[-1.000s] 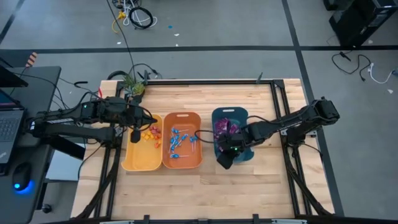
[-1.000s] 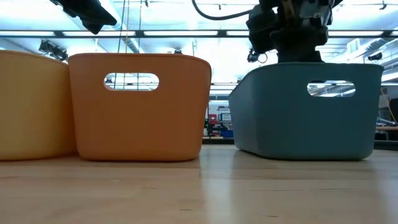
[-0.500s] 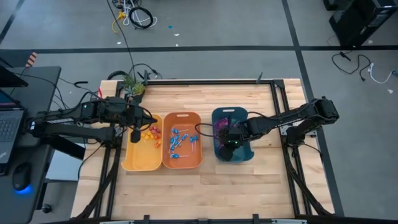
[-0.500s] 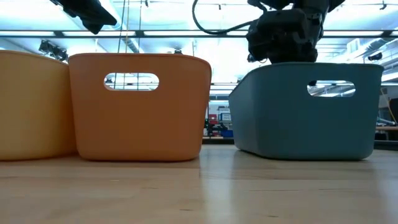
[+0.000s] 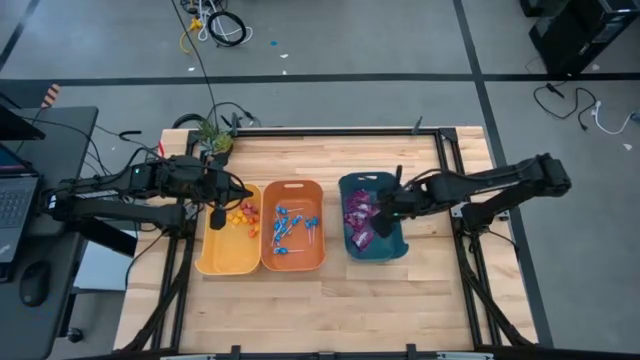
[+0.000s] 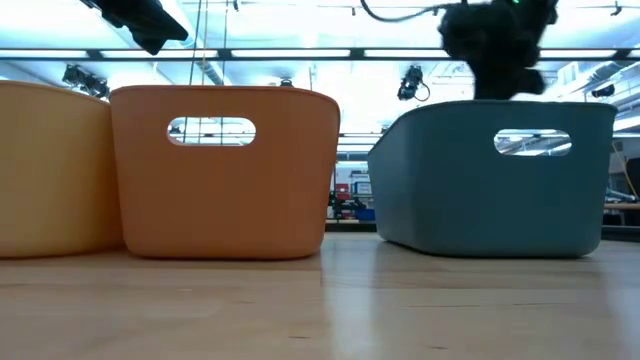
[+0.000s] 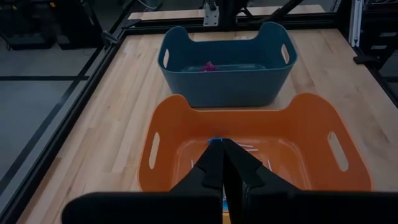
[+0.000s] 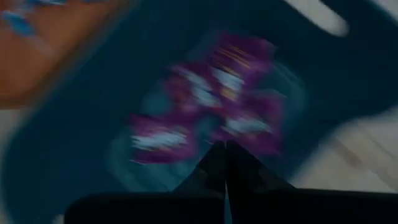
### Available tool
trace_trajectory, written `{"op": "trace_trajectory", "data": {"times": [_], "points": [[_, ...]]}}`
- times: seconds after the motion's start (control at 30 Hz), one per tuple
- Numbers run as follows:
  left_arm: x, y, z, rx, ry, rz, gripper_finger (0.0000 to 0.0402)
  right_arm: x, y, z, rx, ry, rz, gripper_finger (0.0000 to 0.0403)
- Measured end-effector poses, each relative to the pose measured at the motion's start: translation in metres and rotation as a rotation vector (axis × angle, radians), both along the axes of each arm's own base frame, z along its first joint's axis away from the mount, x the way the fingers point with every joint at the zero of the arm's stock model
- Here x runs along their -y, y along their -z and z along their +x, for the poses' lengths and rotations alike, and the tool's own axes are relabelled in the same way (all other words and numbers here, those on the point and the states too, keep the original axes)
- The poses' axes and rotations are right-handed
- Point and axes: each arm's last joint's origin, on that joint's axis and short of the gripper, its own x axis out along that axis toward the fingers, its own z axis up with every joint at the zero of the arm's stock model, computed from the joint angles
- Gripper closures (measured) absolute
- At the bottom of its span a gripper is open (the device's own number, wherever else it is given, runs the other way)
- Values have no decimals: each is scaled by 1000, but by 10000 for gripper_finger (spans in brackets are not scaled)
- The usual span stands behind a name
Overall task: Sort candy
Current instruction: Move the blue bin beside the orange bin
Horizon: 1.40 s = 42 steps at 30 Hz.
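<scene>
Purple packets [image 5: 357,212] lie in the teal bin [image 5: 392,248]; they show blurred in the right wrist view [image 8: 217,106]. Blue lollipops [image 5: 290,228] lie in the orange bin [image 5: 292,186]. Small orange pieces [image 5: 241,215] lie in the yellow bin [image 5: 222,262]. My right gripper [image 5: 379,216] hangs shut over the teal bin, above the packets, with nothing between its fingers [image 8: 225,163]. It stands above the bin's rim in the low view [image 6: 497,45]. My left gripper [image 5: 217,215] waits shut over the yellow bin [image 7: 219,163].
The three bins stand side by side mid-table, yellow at the left, teal at the right. Bare wood [image 5: 330,305] lies along the near side and behind the bins. A black frame [image 5: 452,180] rims the table. A small plant [image 5: 213,135] sits at the far left corner.
My right gripper, shut throughout, has risen from the near end of the teal bin and gone toward the table's far and right edges, tipping steeper downward. It now hangs over the bin's middle. The bins have stayed put.
</scene>
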Motion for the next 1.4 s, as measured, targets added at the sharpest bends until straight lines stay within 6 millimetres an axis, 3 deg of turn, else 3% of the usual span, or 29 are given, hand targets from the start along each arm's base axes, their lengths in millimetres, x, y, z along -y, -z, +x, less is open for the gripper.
{"op": "trace_trajectory", "data": {"times": [0.2, 0.33, 0.53, 0.63, 0.8, 1.07, 1.4], "points": [[0, 0, 0, 0, 0, 0, 401, 5, 8, -26, -244, 211, -2, 403], [0, 0, 0, 0, 0, 0, 401, 7, 19, -33, -377, 263, -8, 403], [0, 0, 0, 0, 0, 0, 401, 8, 57, -41, -414, 261, 46, 403], [0, 0, 0, 0, 0, 0, 401, 6, 75, -41, -378, 251, 97, 403], [0, 0, 0, 0, 0, 0, 401, 6, 88, -34, -255, 223, 120, 403], [0, 0, 0, 0, 0, 0, 401, 9, 87, -20, -122, 183, 128, 403], [0, 0, 0, -1, 0, 0, 401, 20, 86, -15, -78, 162, 89, 403]]}}
